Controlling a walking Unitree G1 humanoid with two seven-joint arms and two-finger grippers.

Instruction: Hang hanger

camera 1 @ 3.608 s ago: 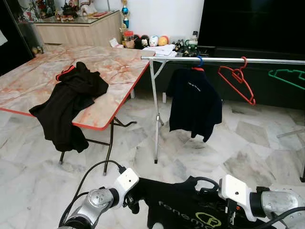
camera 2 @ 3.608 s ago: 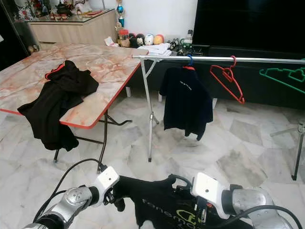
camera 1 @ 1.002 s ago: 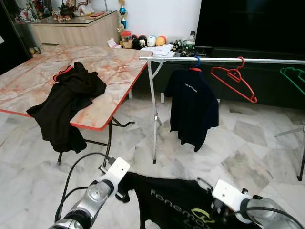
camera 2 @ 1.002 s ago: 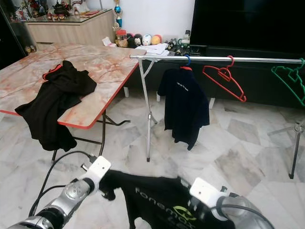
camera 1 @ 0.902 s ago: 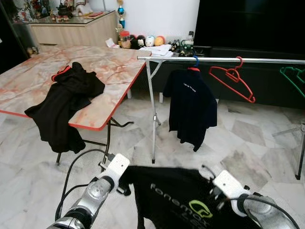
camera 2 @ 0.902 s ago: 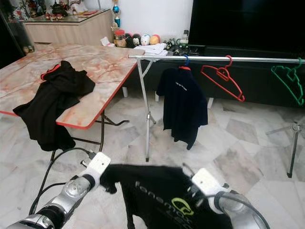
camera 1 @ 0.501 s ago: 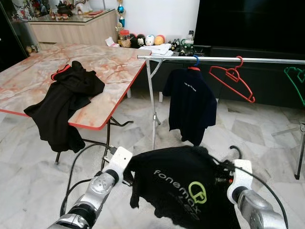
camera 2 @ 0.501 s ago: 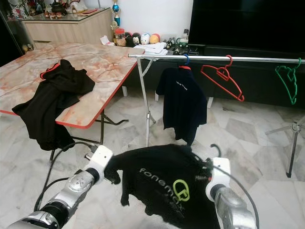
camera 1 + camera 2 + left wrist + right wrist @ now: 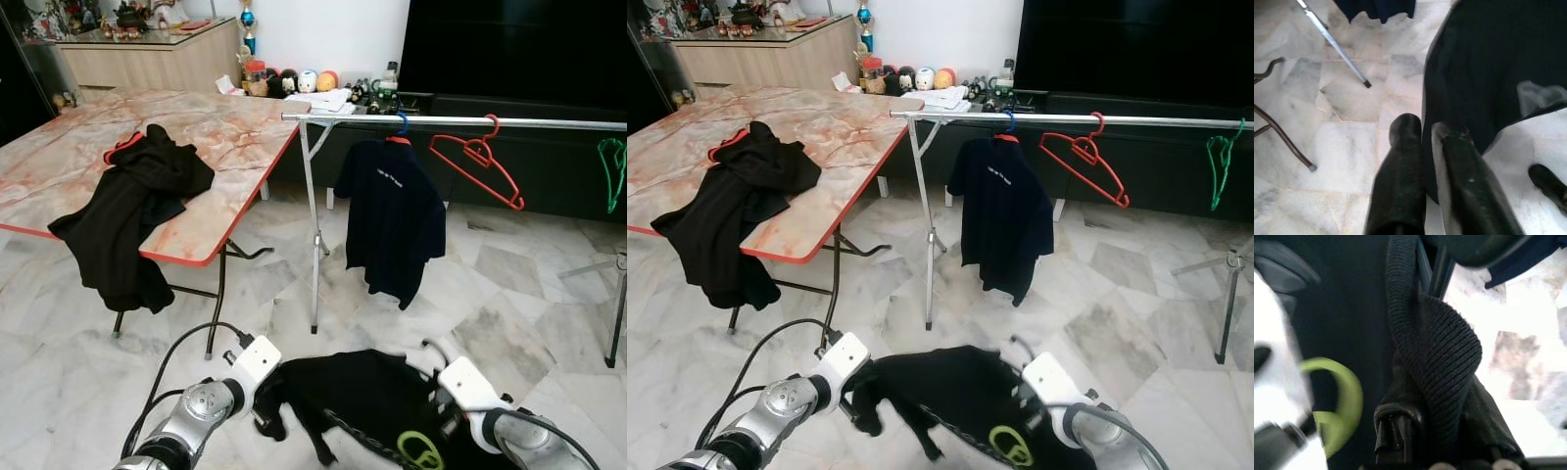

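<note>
A black T-shirt (image 9: 358, 397) with a green logo hangs low between my two arms, just above the floor. My left gripper (image 9: 1425, 128) is shut on the shirt's edge. In the right wrist view my right gripper (image 9: 1440, 440) is shut on the shirt's ribbed collar (image 9: 1435, 352), where a thin black hanger hook (image 9: 429, 345) pokes up. Ahead stands a silver clothes rail (image 9: 549, 123). On it hang a navy shirt (image 9: 392, 220) on a blue hanger, an empty red hanger (image 9: 477, 162) and a green hanger (image 9: 613, 171) at the far right.
A marble-patterned folding table (image 9: 235, 137) with a red rim stands to the left, with a black garment (image 9: 127, 215) draped over its edge. The rail's leg (image 9: 313, 245) is straight ahead and another leg (image 9: 619, 323) is at the right. A dark TV unit lies behind.
Half a second ago both grippers held the T-shirt spread at mid height; it now hangs low and bunched. The green hanger on the rail has swung edge-on.
</note>
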